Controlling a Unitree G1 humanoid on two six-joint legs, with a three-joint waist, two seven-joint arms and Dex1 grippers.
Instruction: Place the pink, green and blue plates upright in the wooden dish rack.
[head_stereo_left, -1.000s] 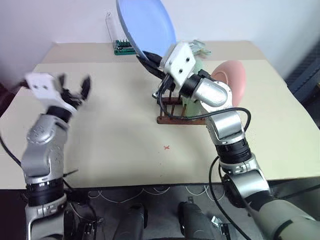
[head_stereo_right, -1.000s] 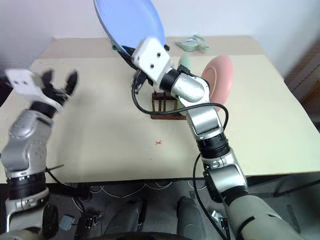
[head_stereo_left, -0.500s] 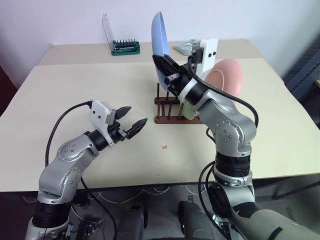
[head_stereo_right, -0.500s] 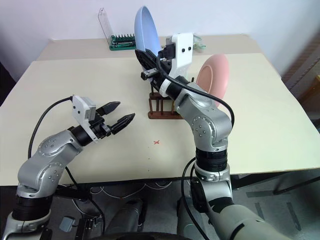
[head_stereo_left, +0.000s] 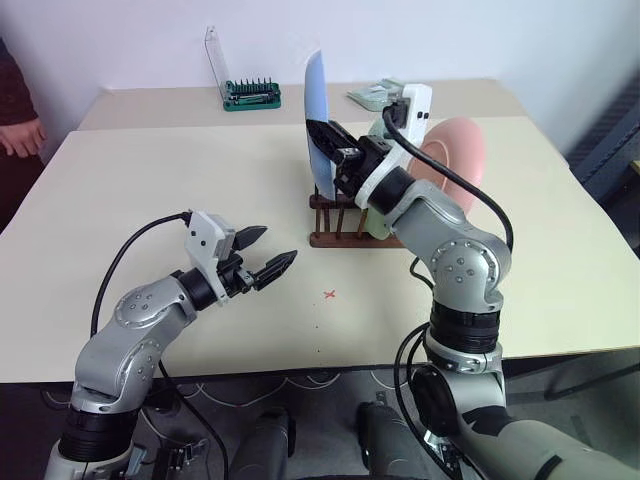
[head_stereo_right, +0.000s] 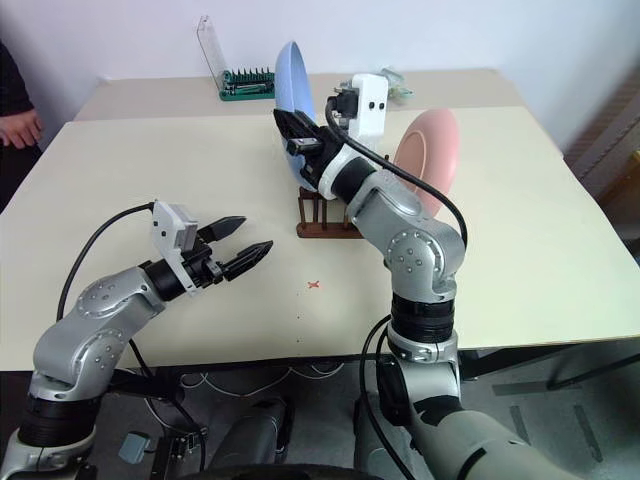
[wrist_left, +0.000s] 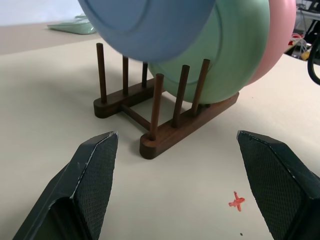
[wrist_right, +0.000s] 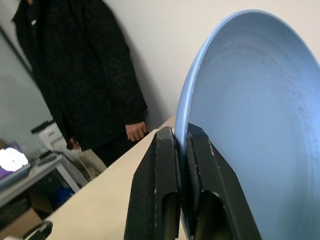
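Wooden dish rack (head_stereo_left: 345, 222) standing near the middle of the beige counter (head_stereo_left: 180, 190), two dark base rails each with a row of thin upright pegs. Green plate (wrist_left: 225, 60) and pink plate (head_stereo_left: 455, 160) stand on edge in the rack, the green one between pegs and the pink one behind it at the rack's far right end. Blue plate (head_stereo_left: 317, 125) is held on edge above the rack's left end, its lower rim close over the free pegs; whether it touches them cannot be told. Right gripper (wrist_right: 181, 165) has its jaws closed flat on the rim of the blue plate, one finger on each face. Left gripper (head_stereo_left: 265, 255) hovers over the counter to the left of and nearer than the rack, pointing toward it, jaws spread wide and holding nothing; in the left wrist view its two fingers (wrist_left: 92, 170) frame the rack's near end. A small red cross mark (head_stereo_left: 330, 294) lies on the counter nearer than the rack, to the right of the left gripper's fingertips. At the counter's far edge stand a green screwdriver-bit case (head_stereo_left: 250, 95) with a clear raised lid and, farther right, a pale green object (head_stereo_left: 372, 95) lying flat. A person's hand (head_stereo_left: 20, 135) and dark sleeve show beyond the counter's left edge.
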